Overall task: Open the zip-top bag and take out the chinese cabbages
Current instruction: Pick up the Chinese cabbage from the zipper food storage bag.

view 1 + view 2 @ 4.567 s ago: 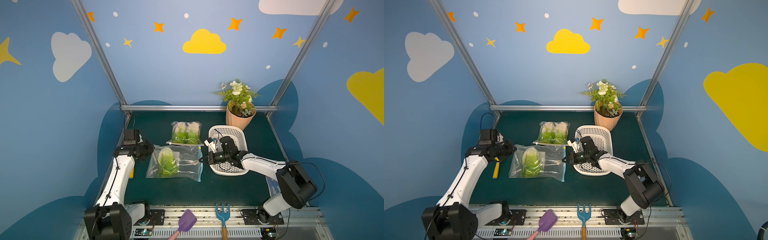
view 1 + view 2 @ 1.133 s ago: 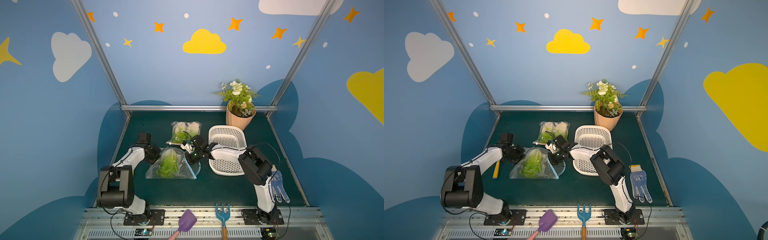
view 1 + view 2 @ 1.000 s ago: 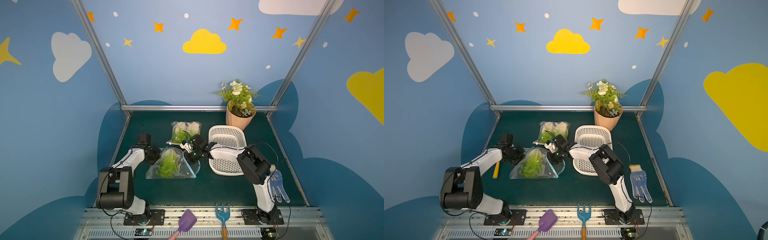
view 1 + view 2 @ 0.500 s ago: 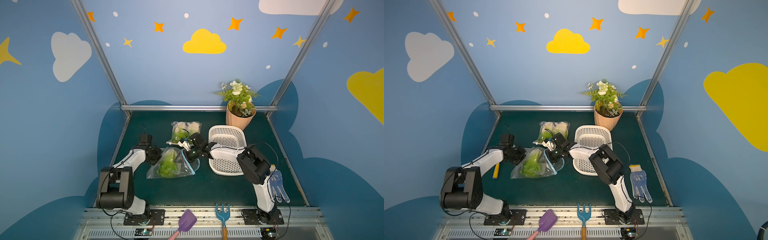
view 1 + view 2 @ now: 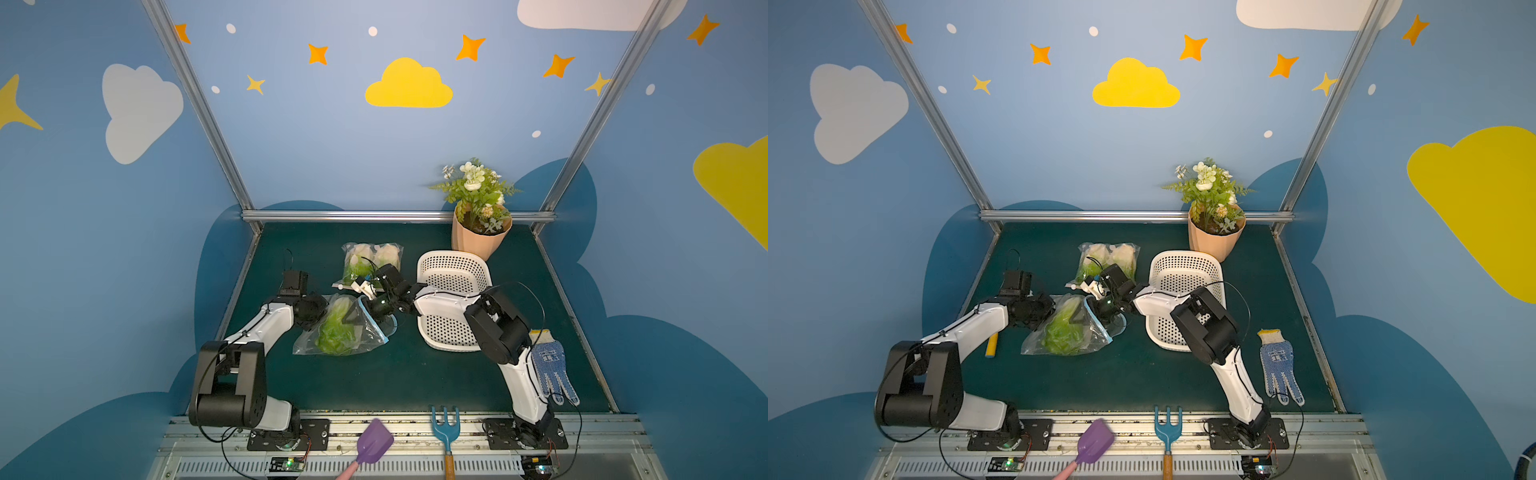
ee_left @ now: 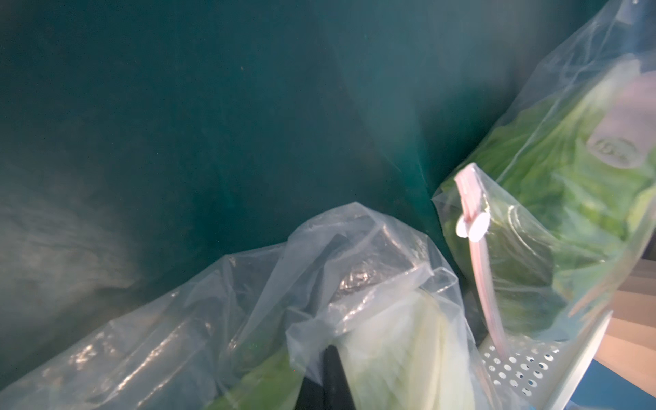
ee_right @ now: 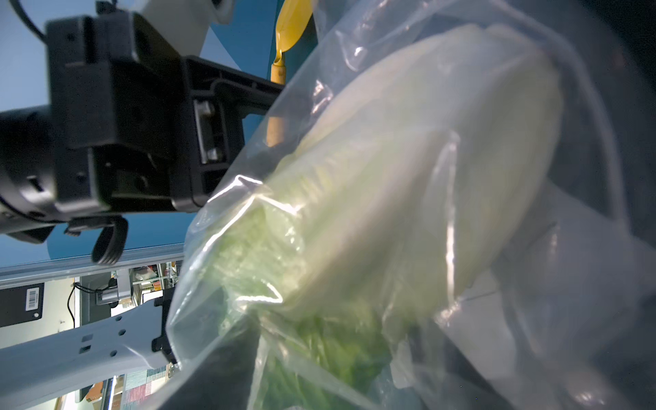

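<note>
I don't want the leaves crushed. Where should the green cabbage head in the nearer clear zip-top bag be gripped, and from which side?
Grip the green cabbage head across its whitish stem half, likely firmer than the crinkled leaves. Come through the blue-edged mouth of the clear zip-top bag, which faces the white perforated basket; the head lies roughly along that opening, so it can be straddled.

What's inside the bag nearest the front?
One cabbage, pale stem rearward, leaves frontward. A finger of the right gripper seems to reach in at the bag mouth. Anything beneath the cabbage is covered.
</note>
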Available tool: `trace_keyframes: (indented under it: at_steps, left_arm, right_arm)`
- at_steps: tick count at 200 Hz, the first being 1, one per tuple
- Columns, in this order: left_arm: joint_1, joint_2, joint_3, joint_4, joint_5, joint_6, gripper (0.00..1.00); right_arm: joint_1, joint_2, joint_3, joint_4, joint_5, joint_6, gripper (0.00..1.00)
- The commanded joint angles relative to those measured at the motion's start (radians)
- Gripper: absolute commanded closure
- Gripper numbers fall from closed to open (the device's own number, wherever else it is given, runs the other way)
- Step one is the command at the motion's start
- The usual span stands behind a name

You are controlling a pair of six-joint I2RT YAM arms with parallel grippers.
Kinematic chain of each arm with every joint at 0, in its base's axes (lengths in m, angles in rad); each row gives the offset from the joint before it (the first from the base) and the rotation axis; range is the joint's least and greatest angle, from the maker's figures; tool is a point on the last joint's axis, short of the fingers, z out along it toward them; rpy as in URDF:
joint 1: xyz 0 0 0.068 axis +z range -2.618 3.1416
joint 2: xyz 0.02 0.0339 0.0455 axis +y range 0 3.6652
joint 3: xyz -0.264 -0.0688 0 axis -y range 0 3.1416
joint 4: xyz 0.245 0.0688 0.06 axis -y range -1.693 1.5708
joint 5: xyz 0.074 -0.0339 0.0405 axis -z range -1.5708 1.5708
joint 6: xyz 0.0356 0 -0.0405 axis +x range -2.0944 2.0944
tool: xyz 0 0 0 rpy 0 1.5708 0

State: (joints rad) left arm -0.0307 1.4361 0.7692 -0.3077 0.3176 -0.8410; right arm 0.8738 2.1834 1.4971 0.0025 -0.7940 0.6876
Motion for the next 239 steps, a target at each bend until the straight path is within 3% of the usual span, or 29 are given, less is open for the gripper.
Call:
trace_keyframes:
  at_steps: [1, 40, 79, 102, 179, 239]
  left_arm:
    - [-0.025, -0.037, -0.029, 0.021, 0.035, -0.053, 0.95]
    - [-0.044, -0.068, -0.059, 0.068, 0.034, -0.111, 0.95]
    - [-0.045, -0.106, -0.061, 0.066, 0.014, -0.123, 0.95]
    - [-0.042, -0.134, -0.045, 0.03, -0.023, -0.101, 0.95]
    - [0.067, -0.149, -0.003, -0.062, -0.19, -0.054, 0.95]
    - [0.152, -0.106, 0.061, -0.068, -0.28, 0.011, 0.95]
  right_arm:
    - [0.015, 0.016, 0.052, -0.032, 0.03, -0.031, 0.3]
    - [0.024, 0.057, 0.105, -0.094, 0.034, -0.049, 0.31]
    - [0.022, 0.065, 0.112, -0.087, 0.024, -0.045, 0.77]
    - [0.015, 0.036, 0.074, -0.056, 0.029, -0.038, 1.0]
    - [-0.043, -0.151, -0.136, -0.008, 0.044, -0.049, 1.0]
    - [-0.058, -0.233, -0.206, -0.057, 0.021, -0.094, 1.0]
